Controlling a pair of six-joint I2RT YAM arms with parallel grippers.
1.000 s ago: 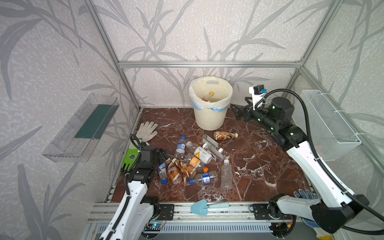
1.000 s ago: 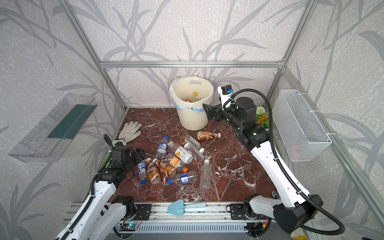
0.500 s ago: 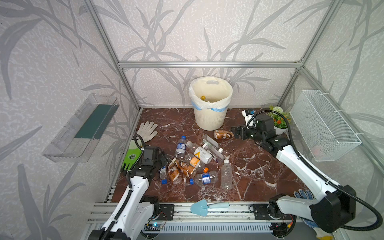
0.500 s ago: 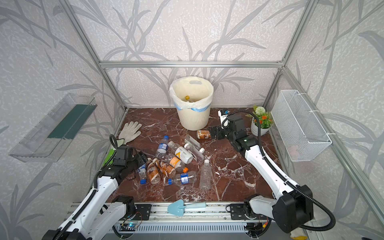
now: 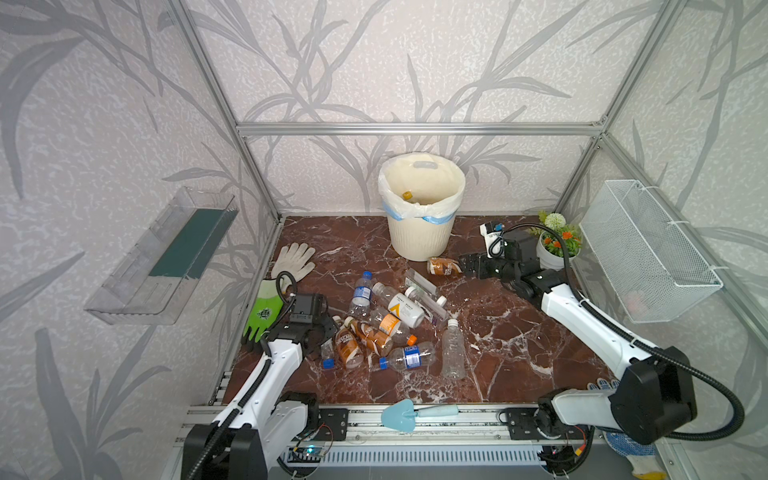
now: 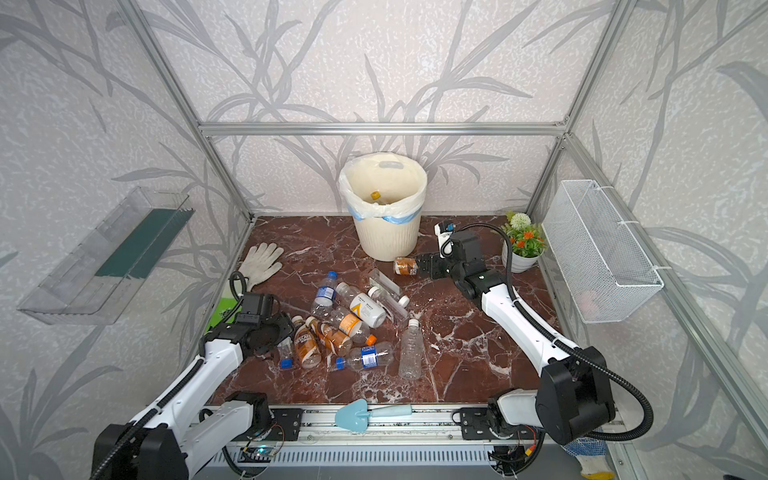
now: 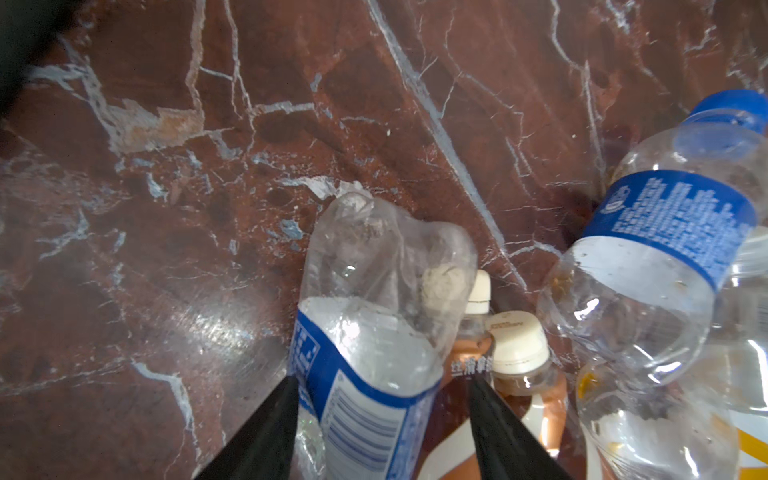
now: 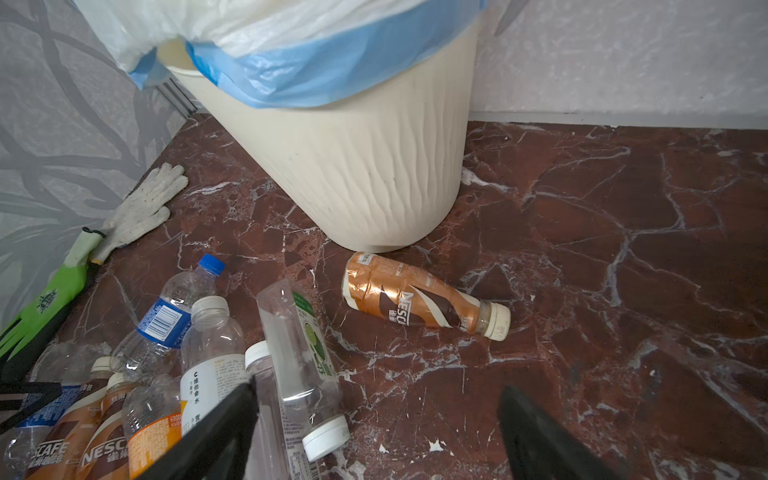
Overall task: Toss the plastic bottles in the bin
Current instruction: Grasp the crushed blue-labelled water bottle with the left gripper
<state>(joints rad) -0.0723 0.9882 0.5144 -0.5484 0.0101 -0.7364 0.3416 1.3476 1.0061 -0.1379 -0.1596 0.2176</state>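
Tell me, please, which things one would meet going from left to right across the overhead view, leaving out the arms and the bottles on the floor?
Clear plastic wall shelf → green work glove → cream-white ribbed plastic bin → small white flower pot → white wire mesh basket.

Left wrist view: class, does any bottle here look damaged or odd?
Yes. The blue-labelled bottle between the fingers of the left gripper is crushed: its clear base end is dented and caved in, unlike the rounder blue-capped bottle beside it.
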